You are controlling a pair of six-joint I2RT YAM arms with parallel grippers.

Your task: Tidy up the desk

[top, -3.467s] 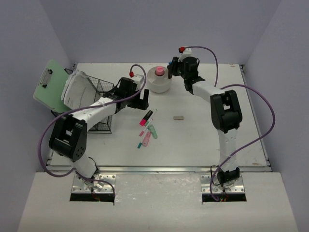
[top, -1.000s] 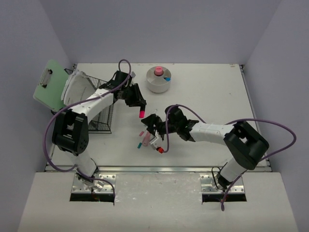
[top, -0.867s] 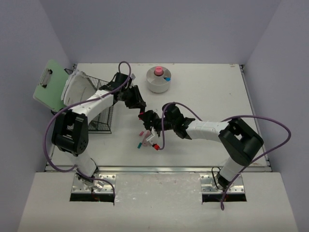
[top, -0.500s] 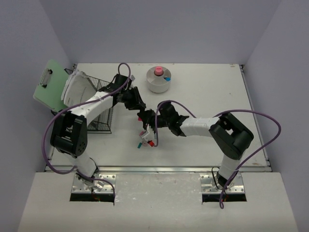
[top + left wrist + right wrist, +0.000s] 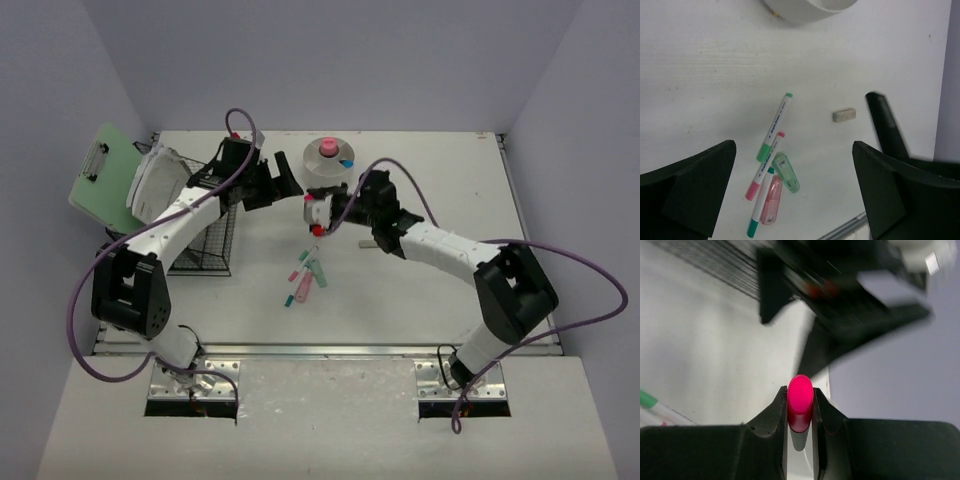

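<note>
Far left: green clipboard [image 5: 100, 175], tilted against the left wall, partly beyond the desk's edge. Just right of it: white papers [image 5: 160, 182], also tilted; inside or beside the basket not determinable. Next: black wire basket [image 5: 208, 240], standing at the left end of the tabletop.

Left gripper [image 5: 277, 186]: above the surface between basket and bowl, fingers [image 5: 695, 185] spread wide, nothing between them.

Below it, lying flat: loose markers [image 5: 305, 275] in a close cluster, together with two small cases [image 5: 786, 172], one green, one pink, touching each other.

Right gripper [image 5: 800, 412]: just on the near side of the bowl, close to the left gripper, fingers pinched on a pink marker [image 5: 800, 409], rounded end protruding between the pads.

White round bowl [image 5: 330, 175], toward the far edge, with a pink item and a blue one in it; kind not determinable.

Small grey eraser [image 5: 844, 115], alone, right of the cluster and well apart from it.

Under everything and extending to the right wall: desk [image 5: 440, 290], off-white, metal rail [image 5: 330, 350] along the near edge, lavender walls [image 5: 330, 60] on three sides.
</note>
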